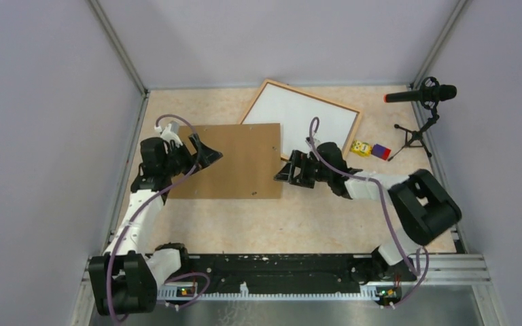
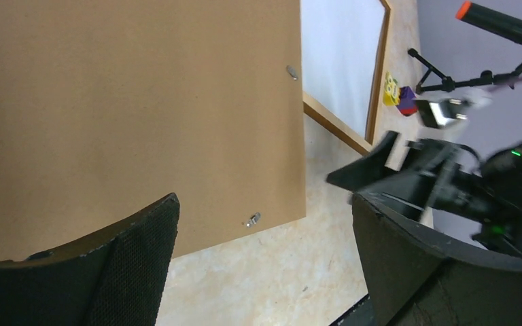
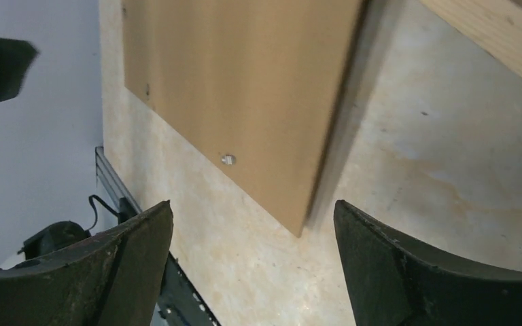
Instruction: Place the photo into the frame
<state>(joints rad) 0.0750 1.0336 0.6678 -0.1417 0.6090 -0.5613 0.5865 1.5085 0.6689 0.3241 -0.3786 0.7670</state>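
Note:
The frame (image 1: 312, 96) of light wood lies at the back centre-right, also in the left wrist view (image 2: 336, 125) and the right wrist view (image 3: 496, 41). A white sheet (image 1: 302, 115) fills it, seemingly the photo white side up; no print shows. A flat brown backing board (image 1: 234, 159) lies left of it, overlapping the frame's near-left corner. My left gripper (image 1: 194, 146) hovers open over the board's left part (image 2: 136, 102), nothing between its fingers (image 2: 264, 200). My right gripper (image 1: 284, 168) is open at the board's right edge (image 3: 245, 81), jaws empty (image 3: 253, 204).
A small yellow toy (image 1: 360, 148) and a red-and-blue block (image 1: 380, 151) sit right of the frame. A microphone on a small tripod (image 1: 421, 95) stands at the back right. Grey walls enclose the table; a metal rail (image 1: 448, 268) runs along the near edge.

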